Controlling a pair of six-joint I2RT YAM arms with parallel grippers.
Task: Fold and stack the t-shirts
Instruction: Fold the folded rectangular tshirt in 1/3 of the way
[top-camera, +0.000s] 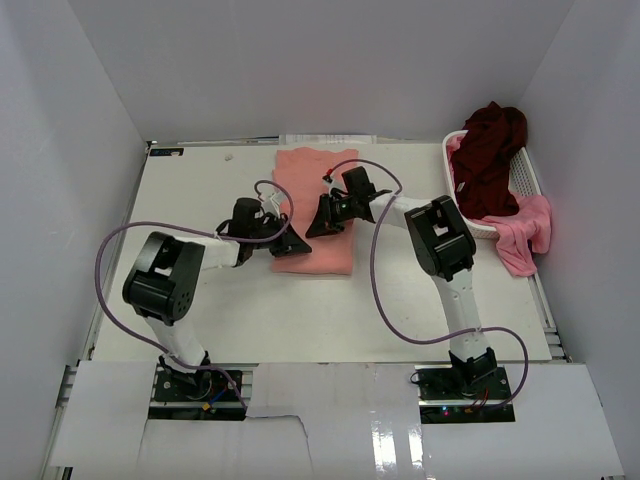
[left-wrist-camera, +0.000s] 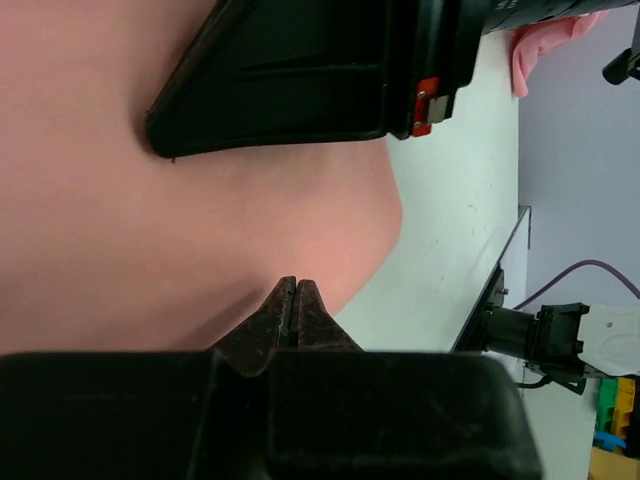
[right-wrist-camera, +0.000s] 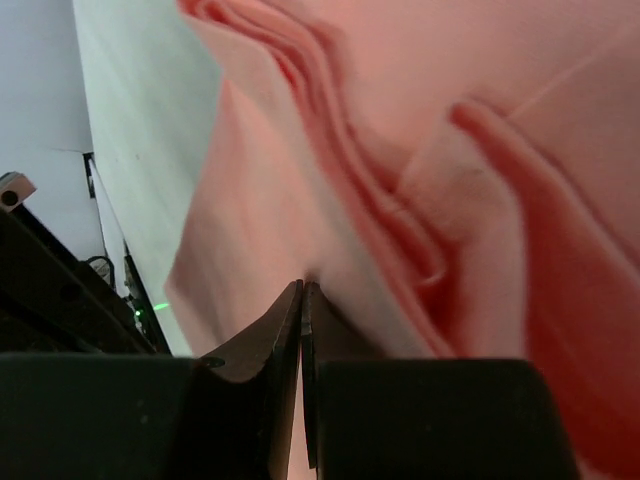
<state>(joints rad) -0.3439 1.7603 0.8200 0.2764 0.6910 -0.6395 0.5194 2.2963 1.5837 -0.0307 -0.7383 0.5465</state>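
A salmon-pink t-shirt (top-camera: 315, 185) lies partly folded on the white table (top-camera: 200, 300), in the middle toward the back. My left gripper (top-camera: 292, 243) is at its near left part, jaws shut with the cloth (left-wrist-camera: 150, 230) lying flat beneath the tips (left-wrist-camera: 295, 283). My right gripper (top-camera: 318, 225) sits just beside it on the shirt's middle, shut on a pinch of the folded cloth (right-wrist-camera: 450, 150) at the tips (right-wrist-camera: 302, 287). A dark maroon t-shirt (top-camera: 490, 150) is heaped in the basket. A brighter pink t-shirt (top-camera: 525, 230) hangs over the basket's near rim.
The white slatted basket (top-camera: 527, 175) stands at the back right against the wall. White walls close in the table on the left, back and right. Purple cables loop from both arms over the table. The right gripper's black body (left-wrist-camera: 300, 80) fills the top of the left wrist view.
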